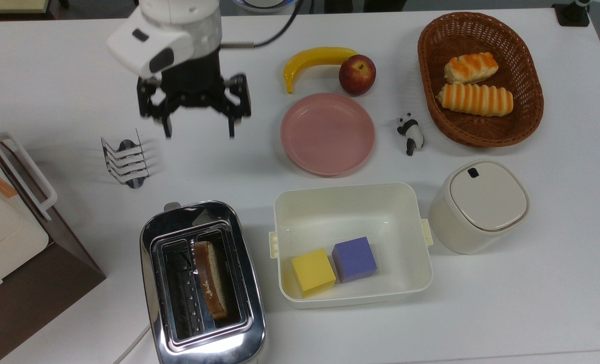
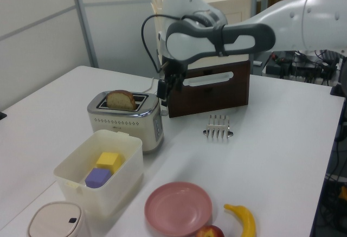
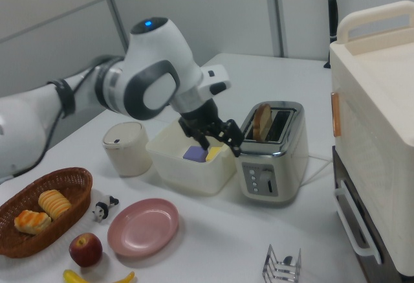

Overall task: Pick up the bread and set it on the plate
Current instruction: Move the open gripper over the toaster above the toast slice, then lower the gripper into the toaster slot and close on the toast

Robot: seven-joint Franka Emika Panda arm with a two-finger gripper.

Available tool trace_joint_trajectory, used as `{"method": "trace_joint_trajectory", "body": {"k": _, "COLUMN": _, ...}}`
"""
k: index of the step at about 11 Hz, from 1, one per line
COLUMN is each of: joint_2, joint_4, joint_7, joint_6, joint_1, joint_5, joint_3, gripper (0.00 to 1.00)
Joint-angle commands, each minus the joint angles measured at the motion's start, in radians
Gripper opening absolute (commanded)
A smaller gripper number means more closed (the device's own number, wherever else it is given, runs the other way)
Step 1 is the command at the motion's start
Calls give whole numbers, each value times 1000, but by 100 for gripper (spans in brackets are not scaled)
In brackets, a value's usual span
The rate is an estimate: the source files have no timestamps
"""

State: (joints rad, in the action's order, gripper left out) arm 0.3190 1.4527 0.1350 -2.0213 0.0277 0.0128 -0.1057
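Observation:
The bread [image 1: 210, 280] is a brown slice standing upright in the right-hand slot of a chrome toaster [image 1: 198, 212], near the bottom of the top view. Its rounded top sticks out of the slot in the left view [image 2: 121, 101] and the right view [image 3: 261, 121]. The pink plate [image 1: 327, 134] lies bare mid-table, also in the left view [image 2: 178, 208] and the right view [image 3: 143, 226]. My gripper [image 1: 198, 132] hangs open above the table, between the toaster and the table's far edge, to the top view's left of the plate. It holds nothing [image 2: 166, 89] [image 3: 221, 144].
A wire toast rack [image 1: 125, 162] stands at the top view's left of the gripper. A white tub [image 1: 350, 188] holding a yellow and a purple cube sits beside the toaster. A lidded canister [image 1: 479, 205], a panda figure [image 1: 410, 132], a basket [image 1: 527, 121] of rolls, a banana [image 1: 315, 58], an apple [image 1: 357, 74] and a brown box [image 1: 37, 283] surround them.

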Motion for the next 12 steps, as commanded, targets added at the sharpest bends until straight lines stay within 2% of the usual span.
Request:
{"method": "trace_joint_trajectory", "body": {"k": 1, "joint_2": 55, "joint_4": 2, "joint_7": 46, "joint_6": -183, "joint_1": -9, "joint_5": -36, "joint_3": -2, "gripper": 100}}
{"method": "trace_joint_trajectory", "body": {"k": 3, "joint_2": 80, "joint_4": 0, "joint_7": 82, "joint_6": -288, "joint_1": -12, "joint_5": -36, "joint_3": 0, "gripper": 100}}
{"method": "trace_joint_trajectory", "body": {"k": 7, "joint_2": 185, "joint_4": -6, "joint_7": 89, "joint_6": -632, "joint_1": -9, "joint_5": -44, "joint_3": 1, "gripper": 100}}
{"method": "trace_joint_trajectory", "body": {"k": 8, "joint_2": 208, "joint_4": -8, "joint_7": 86, "joint_6": -707, "joint_1": -6, "joint_5": -44, "joint_3": 6, "gripper": 96}}
{"method": "trace_joint_trajectory", "body": {"k": 9, "joint_2": 230, "joint_4": -14, "joint_7": 86, "joint_6": -752, "joint_1": 3, "joint_5": -42, "joint_3": 6, "gripper": 84}}
{"method": "trace_joint_trajectory", "body": {"k": 10, "joint_2": 253, "joint_4": -32, "joint_7": 86, "joint_6": -770, "joint_1": 12, "joint_5": -43, "joint_3": 6, "gripper": 66}}
{"method": "trace_joint_trajectory", "body": {"k": 11, "joint_2": 274, "joint_4": -49, "joint_7": 83, "joint_6": -792, "joint_1": 15, "joint_5": -45, "joint_3": 8, "gripper": 57}}
{"method": "trace_joint_trajectory", "body": {"k": 12, "joint_2": 290, "joint_4": -49, "joint_7": 75, "joint_6": -822, "joint_1": 20, "joint_5": -47, "joint_3": 8, "gripper": 53}}
